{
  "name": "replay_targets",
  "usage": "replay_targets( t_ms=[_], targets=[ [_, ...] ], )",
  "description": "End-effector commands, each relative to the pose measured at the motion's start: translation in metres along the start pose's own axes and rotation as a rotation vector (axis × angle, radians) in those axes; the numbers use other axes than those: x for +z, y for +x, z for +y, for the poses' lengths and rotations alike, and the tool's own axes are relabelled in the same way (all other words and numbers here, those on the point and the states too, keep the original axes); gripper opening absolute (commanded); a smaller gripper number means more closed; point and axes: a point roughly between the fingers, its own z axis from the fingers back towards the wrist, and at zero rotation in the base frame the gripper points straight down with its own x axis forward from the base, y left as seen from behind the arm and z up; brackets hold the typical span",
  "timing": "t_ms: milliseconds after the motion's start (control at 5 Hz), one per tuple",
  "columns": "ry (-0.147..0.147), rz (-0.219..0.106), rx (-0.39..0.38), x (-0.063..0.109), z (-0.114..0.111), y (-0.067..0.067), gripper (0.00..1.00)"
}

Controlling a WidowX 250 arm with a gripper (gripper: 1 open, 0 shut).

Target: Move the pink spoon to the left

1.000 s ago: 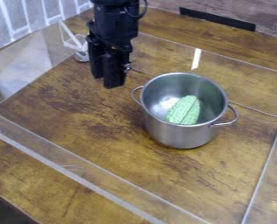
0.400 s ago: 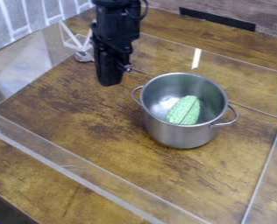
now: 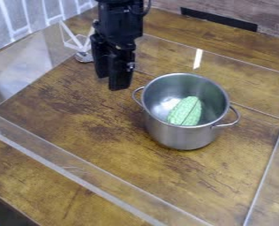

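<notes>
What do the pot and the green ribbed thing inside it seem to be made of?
The pot looks like stainless steel with a soft, brushed sheen: it is silvery grey, and its wall shows blurry light streaks. The green thing may be plastic or rubber, going by its even pale green and moulded-looking ridges, though the picture is too coarse to say which.

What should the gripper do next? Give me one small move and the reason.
Probably a small shift sideways, clear of the steel pot: the gripper hangs beside its rim, and the pink spoon seems to lie partly hidden behind the gripper.
</notes>
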Motion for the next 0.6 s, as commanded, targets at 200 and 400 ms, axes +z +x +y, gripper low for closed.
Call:
replay_targets(
  t_ms=[200,400],
  targets=[
    [0.054,-0.079,0.024,0.028,0.012,0.006,0.00],
    [0.067,-0.101,0.052,0.038,0.011,0.015,0.00]
  ],
)
